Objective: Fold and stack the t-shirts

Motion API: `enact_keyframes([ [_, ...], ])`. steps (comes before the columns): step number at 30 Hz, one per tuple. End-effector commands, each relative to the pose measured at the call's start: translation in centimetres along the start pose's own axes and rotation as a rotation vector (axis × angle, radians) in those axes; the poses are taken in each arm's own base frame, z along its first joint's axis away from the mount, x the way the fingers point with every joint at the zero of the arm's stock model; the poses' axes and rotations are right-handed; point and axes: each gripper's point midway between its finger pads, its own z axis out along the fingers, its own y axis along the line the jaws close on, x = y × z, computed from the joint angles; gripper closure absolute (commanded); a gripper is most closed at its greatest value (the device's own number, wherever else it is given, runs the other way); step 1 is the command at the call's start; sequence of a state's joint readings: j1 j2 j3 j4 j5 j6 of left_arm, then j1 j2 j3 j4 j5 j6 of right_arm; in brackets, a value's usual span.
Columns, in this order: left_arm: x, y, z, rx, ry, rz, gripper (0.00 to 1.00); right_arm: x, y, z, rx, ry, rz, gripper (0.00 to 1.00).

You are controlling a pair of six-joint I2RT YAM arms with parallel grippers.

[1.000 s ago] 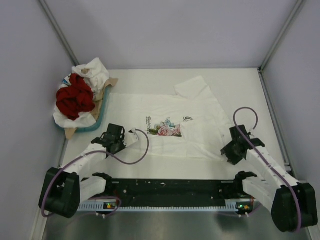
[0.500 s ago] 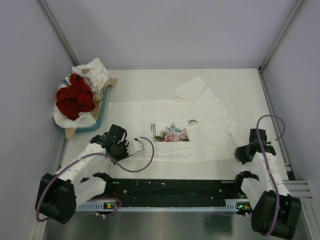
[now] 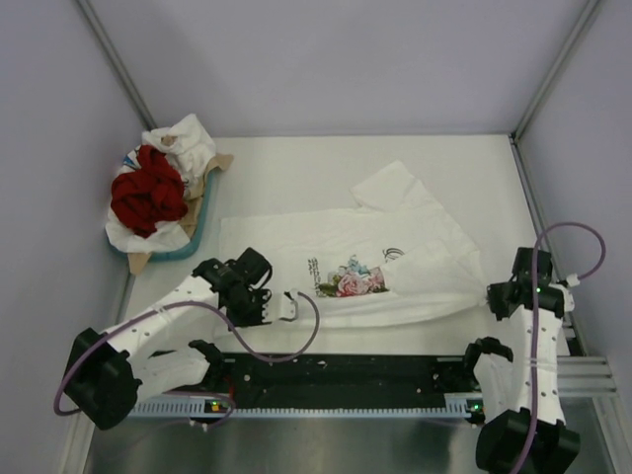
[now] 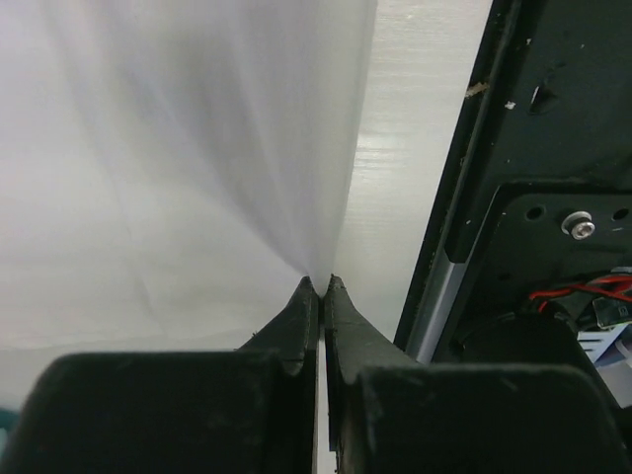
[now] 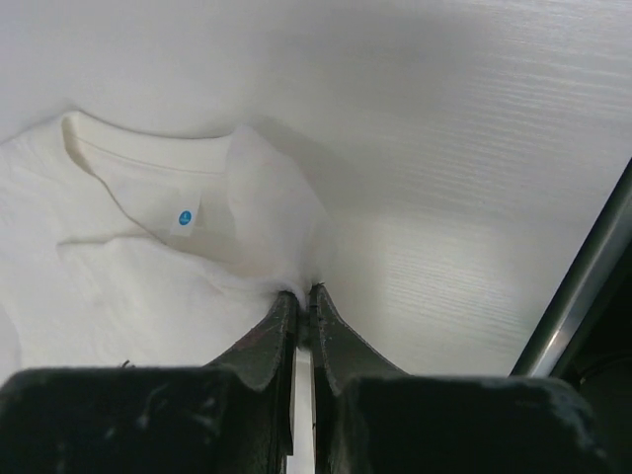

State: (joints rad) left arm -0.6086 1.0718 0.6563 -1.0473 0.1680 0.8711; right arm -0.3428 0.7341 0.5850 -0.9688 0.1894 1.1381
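A white t-shirt (image 3: 395, 262) with a floral chest print (image 3: 348, 279) lies spread across the table, pulled taut along its near edge. My left gripper (image 3: 265, 299) is shut on the shirt's near left edge; in the left wrist view the cloth (image 4: 178, 148) fans out from the pinched fingertips (image 4: 318, 283). My right gripper (image 3: 499, 296) is shut on the shirt's right end; the right wrist view shows the fabric (image 5: 148, 257) bunched at the fingertips (image 5: 304, 292), with the collar and its blue-dot label (image 5: 184, 217) behind. More t-shirts, deep red (image 3: 146, 193) and white (image 3: 183, 138), are heaped at the left.
The heap sits in a teal-rimmed tray (image 3: 188, 237) lined with cardboard at the far left. The black base rail (image 3: 346, 373) runs along the near edge, close to both grippers. Grey walls enclose the table on three sides.
Both grippers have closed on the shirt and pulled it taut. The right arm swung right and back; the shirt shifted and stretched, its printed area moving nearer.
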Motion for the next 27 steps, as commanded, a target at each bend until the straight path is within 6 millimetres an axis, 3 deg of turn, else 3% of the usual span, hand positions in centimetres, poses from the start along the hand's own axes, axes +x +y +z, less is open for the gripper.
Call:
enact_keyframes([
  [1, 0.5, -1.8, -1.6, 0.076, 0.07, 0.028, 1.0, -0.9, -1.5, -0.7, 0.055, -0.051, 0.057, 1.0],
  [6, 1.1, -2.5, -1.4, 0.097, 0.114, 0.037, 0.99, -1.1, -2.8, -1.2, 0.113, -0.061, 0.036, 0.96],
  [7, 1.0, -2.4, -1.4, 0.093, 0.115, 0.036, 0.92, -1.4, -2.7, -1.5, 0.111, -0.068, 0.043, 0.94],
  [8, 1.0, -2.4, -1.6, 0.09, 0.117, 0.033, 0.8, -1.7, -2.1, -1.9, 0.094, -0.079, 0.048, 0.91],
  [9, 0.9, -2.3, -1.8, 0.082, 0.118, 0.03, 0.67, -2.3, -1.7, -2.4, 0.08, -0.099, 0.055, 0.74],
  [11, 0.3, -1.3, -2.6, 0.037, 0.111, 0.015, 0.23, -4.0, 0.0, -3.3, 0.03, -0.16, 0.066, 0.36],
  [12, -0.3, -0.5, -3.2, 0.001, 0.1, 0.008, 0.08, -4.9, 1.1, -3.8, -0.011, -0.187, 0.063, 0.26],
  [14, -2.1, 2.5, -4.7, -0.125, 0.053, -0.02, 0.07, -6.6, 5.3, -5.0, -0.168, -0.233, 0.051, 0.11],
  [16, -3.8, 6.8, -6.9, -0.298, -0.007, -0.097, 0.04, -7.5, 11.2, -6.5, -0.407, -0.243, -0.059, 0.12],
  [19, -4.5, 13.1, -10.3, -0.475, -0.114, -0.285, 0.01, -5.5, 19.7, -9.4, -0.758, -0.168, -0.268, 0.09],
  [22, -3.4, 17.9, -12.0, -0.519, -0.169, -0.462, 0.18, -3.1, 25.8, -10.2, -0.811, -0.132, -0.564, 0.09],
  [27, -1.5, 23.0, -11.4, -0.459, -0.182, -0.623, 0.31, 3.8, 33.7, -8.5, -0.901, 0.16, -0.939, 0.11],
])
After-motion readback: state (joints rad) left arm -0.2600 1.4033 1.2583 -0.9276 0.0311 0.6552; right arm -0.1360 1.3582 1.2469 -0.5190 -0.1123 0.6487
